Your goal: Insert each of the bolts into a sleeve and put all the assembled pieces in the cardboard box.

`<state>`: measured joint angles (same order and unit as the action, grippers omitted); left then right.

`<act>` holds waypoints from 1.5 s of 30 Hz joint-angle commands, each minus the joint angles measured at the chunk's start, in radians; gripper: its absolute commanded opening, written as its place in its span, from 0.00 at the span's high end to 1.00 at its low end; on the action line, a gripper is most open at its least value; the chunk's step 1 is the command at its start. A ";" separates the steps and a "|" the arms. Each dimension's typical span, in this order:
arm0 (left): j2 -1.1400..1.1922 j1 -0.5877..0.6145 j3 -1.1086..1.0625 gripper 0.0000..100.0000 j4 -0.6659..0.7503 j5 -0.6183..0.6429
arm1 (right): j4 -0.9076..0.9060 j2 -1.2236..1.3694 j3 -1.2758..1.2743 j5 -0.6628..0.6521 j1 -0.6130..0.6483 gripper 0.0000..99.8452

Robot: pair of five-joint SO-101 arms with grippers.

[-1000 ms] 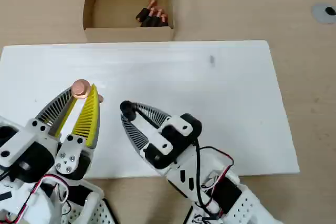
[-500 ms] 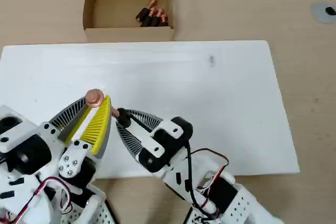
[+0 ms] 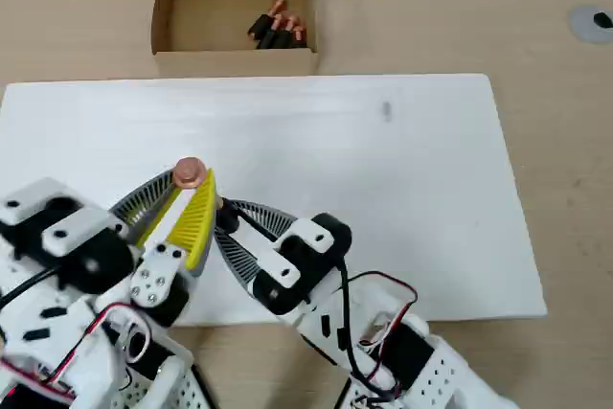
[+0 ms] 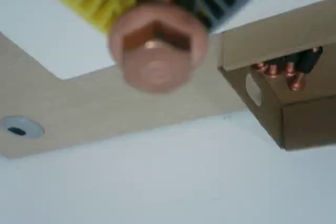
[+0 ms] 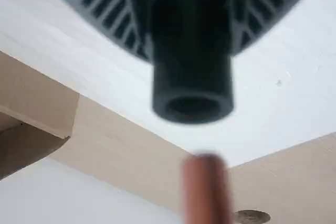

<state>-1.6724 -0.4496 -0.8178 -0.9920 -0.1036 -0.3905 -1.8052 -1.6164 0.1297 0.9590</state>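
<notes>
High view: the left gripper [image 3: 188, 183], with one yellow finger and one grey, is clamped on a copper bolt [image 3: 189, 174]. The bolt's flanged hexagonal head stands clear of the fingertips, above the near-left part of the white board [image 3: 402, 217]. The right gripper [image 3: 227, 221], just beside it, is closed around a black sleeve [image 5: 191, 61].

Right wrist view: the sleeve's open mouth faces the bolt's shank end. The two are close but apart, and the shank has not entered.

The cardboard box [image 3: 165, 16] stands on the wooden table [image 3: 556, 141] beyond the board's far edge, well apart from both grippers. Several assembled pieces [image 3: 278, 29], black with copper ends, lie bunched in its right half.

A small grey mark [image 3: 386, 110] on the board is too small to tell whether it is print. A grey disc [image 3: 591, 23] sits on the table at far right.
</notes>
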 commanded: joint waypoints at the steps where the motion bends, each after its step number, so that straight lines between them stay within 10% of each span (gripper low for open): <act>1: 0.005 -0.011 -0.051 0.99 0.081 -0.009 | 0.028 -0.044 0.010 0.008 0.008 0.99; 45: 0.067 0.020 0.055 0.99 0.020 0.000 | 0.028 -0.044 0.002 0.006 -0.036 0.99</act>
<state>-1.6387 -0.4173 -0.8147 -0.9720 -0.1097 -0.3905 -1.8052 -1.6195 0.1297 0.9436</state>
